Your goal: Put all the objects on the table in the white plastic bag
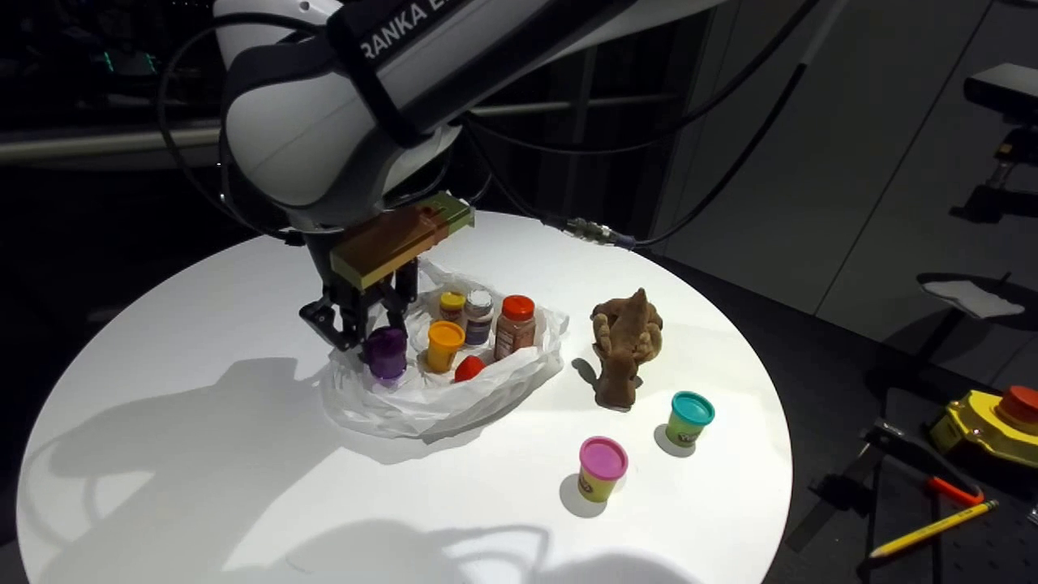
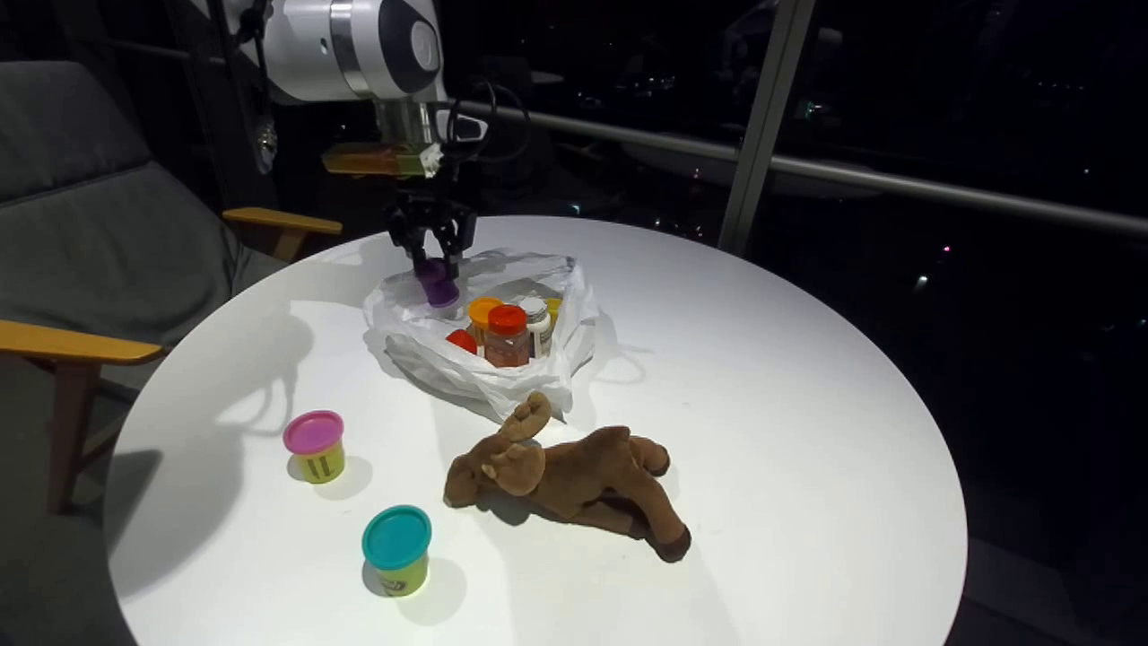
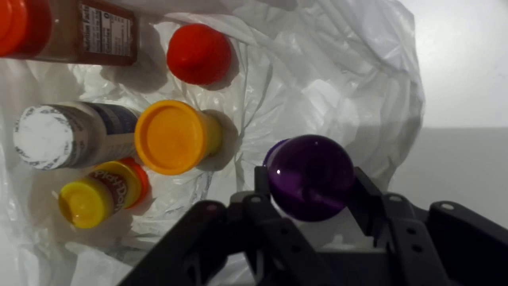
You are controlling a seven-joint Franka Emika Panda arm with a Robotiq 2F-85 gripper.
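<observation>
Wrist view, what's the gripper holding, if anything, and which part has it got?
A purple cup-like object. The gripper has it by opposite sides, near its upper end.

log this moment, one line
gripper: holding purple cylinder; position: over white plastic bag; outside: brown plush animal, pink-lidded yellow tub, teal-lidded yellow tub

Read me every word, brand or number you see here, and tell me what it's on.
"RANKA E", partly cut off: white-and-black robot arm.
"Nutrition Facts": red-capped clear plastic jar.
"Calories": same jar.
"0": same jar.
"Play-Doh": small yellow-capped plastic tub.
Too small or blurred: the jar's finer print, and print on the white-capped cylindrical bottle, pink-lidded round tub and teal-lidded round tub.
</observation>
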